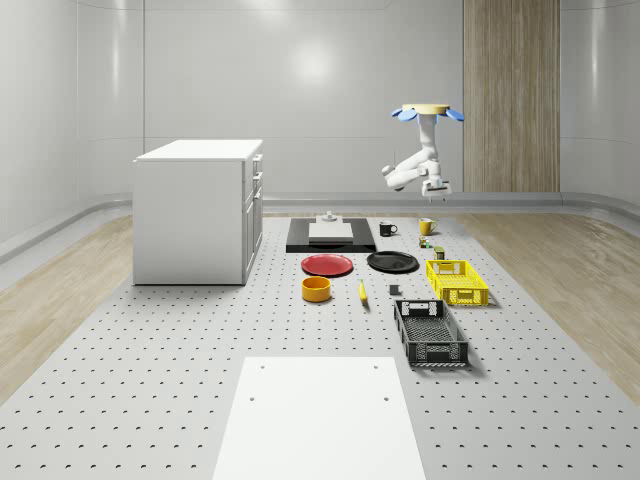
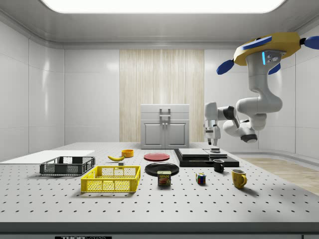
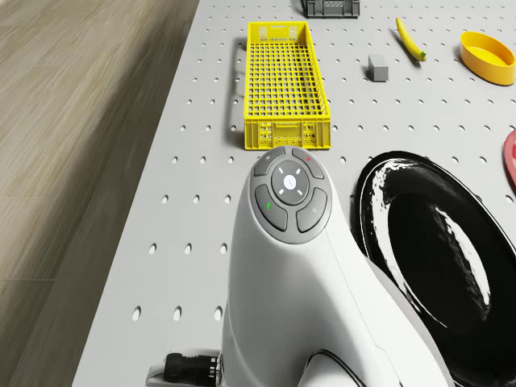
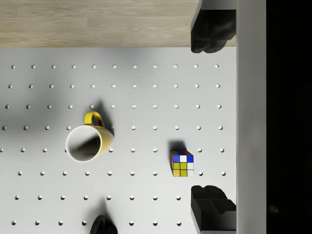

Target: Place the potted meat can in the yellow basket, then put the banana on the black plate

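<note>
In the side view, going left to right, I see the yellow basket (image 2: 111, 179), the banana (image 2: 116, 158) behind it, the black plate (image 2: 162, 169), then the potted meat can (image 2: 164, 178) standing upright on the table, near the basket's right end and just in front of the plate. Further right sit a color cube (image 2: 200, 179) and a yellow mug (image 2: 239, 178).

I hover high over the table's right end in that view, and my pincer (image 2: 213, 137) hangs in the air, spread wide and holding nothing.

I think the can is small, hard and a bit slippery, so I should pinch its flat sides near the middle.

My wrist view looks straight down on the mug and cube. My drone view looks down on the basket and plate instead.
</note>
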### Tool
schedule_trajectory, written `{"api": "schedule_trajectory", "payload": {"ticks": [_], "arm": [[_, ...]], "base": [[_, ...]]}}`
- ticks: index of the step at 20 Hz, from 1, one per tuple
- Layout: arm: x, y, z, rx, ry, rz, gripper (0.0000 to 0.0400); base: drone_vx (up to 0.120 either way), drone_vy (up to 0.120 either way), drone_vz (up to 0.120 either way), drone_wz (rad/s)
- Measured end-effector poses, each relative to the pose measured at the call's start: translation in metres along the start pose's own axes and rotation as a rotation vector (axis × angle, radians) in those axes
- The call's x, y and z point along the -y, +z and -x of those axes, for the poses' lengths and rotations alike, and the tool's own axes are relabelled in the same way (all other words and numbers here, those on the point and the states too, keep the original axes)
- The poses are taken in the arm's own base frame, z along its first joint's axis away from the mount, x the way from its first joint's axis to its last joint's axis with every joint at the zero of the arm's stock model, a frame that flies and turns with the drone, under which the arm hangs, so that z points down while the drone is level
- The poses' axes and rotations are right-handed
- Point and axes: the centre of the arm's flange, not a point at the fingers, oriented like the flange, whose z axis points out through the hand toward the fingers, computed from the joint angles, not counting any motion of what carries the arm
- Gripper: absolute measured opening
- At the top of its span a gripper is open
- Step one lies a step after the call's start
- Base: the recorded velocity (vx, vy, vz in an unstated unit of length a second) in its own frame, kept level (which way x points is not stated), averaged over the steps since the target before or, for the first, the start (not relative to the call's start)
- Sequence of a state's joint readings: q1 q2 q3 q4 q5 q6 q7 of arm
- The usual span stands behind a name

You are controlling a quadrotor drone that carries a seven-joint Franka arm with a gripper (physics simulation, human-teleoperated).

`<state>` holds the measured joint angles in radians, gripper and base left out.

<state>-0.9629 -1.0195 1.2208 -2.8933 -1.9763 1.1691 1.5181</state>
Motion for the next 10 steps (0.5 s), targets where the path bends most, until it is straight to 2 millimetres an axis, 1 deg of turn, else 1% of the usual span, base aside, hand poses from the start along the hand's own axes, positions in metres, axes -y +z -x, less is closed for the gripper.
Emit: {"api": "schedule_trajectory", "payload": {"ticks": [10], "arm": [[0.0046,-0.0001,0.0047,-0.048,-0.001,0.045,0.04]], "base": [[0.12,0.0,-0.12,0.0]]}}
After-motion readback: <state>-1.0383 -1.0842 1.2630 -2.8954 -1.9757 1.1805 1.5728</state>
